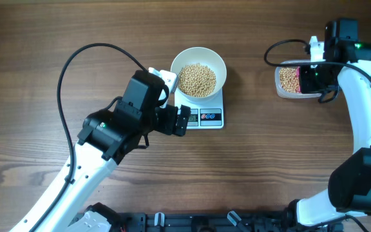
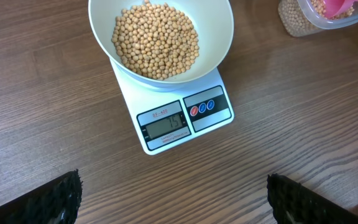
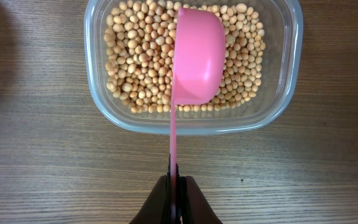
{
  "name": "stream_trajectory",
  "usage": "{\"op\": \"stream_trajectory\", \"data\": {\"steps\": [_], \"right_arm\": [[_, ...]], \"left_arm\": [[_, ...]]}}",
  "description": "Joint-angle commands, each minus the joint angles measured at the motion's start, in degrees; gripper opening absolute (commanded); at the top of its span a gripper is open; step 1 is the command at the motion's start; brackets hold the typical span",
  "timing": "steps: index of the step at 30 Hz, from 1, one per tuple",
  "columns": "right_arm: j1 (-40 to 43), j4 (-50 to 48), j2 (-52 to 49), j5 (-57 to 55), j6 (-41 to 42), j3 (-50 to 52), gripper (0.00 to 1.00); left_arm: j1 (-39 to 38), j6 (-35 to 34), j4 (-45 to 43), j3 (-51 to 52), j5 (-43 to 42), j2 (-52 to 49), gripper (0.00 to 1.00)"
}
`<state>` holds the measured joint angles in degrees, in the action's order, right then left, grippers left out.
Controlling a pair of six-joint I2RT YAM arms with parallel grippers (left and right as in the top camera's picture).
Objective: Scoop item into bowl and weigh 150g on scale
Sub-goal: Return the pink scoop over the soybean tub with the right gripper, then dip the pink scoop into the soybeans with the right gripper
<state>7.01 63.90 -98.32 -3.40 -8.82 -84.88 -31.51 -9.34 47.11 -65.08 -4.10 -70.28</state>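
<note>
The white bowl (image 2: pixel 224 37) sits on the scale (image 2: pixel 182 118) near the middle of the bench (image 2: pixel 42 124), overhanging the scale's back part. It holds a heap of tan beans (image 2: pixel 157 40). The scale's display is lit with digits (too small to read with certainty). The left pincer (image 2: pixel 173 199) hangs just in front of the scale, fingers spread wide and holding nothing. Well apart, on the right side, a clear plastic tub (image 3: pixel 104 112) holds more beans. The right pincer (image 3: pixel 178 199) is pressed together on the thin handle of a pink scoop (image 3: pixel 197 59), whose cup lies over the tub's beans; whether it touches them I cannot tell.
</note>
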Motion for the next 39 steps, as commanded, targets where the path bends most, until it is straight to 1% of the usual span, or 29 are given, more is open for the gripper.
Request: {"op": "stream_trajectory", "data": {"steps": [1, 3, 19, 27, 32, 39], "right_arm": [[-0.2, 0.5, -0.85, 4.83, -1.92, 0.28, 0.04], [-0.2, 0.5, -0.85, 7.04, -3.17, 0.28, 0.04], [0.7, 0.28, -0.85, 12.61, -3.02, 0.28, 0.04], [5.7, 0.61, -0.85, 21.05, -3.04, 0.28, 0.04], [10.47, 0.87, -0.85, 28.39, -3.17, 0.28, 0.04], [14.49, 1.44, -0.85, 34.03, -3.1, 0.28, 0.04]], "left_arm": [[-0.15, -0.55, -0.13, 0.26, 0.96, 0.42, 1.0], [-0.15, -0.55, -0.13, 0.26, 0.96, 0.42, 1.0], [-0.15, -0.55, -0.13, 0.26, 0.96, 0.42, 1.0], [-0.15, -0.55, -0.13, 0.26, 0.96, 0.42, 1.0], [-0.15, -0.55, -0.13, 0.26, 0.96, 0.42, 1.0], [-0.15, -0.55, -0.13, 0.26, 0.96, 0.42, 1.0]]}}
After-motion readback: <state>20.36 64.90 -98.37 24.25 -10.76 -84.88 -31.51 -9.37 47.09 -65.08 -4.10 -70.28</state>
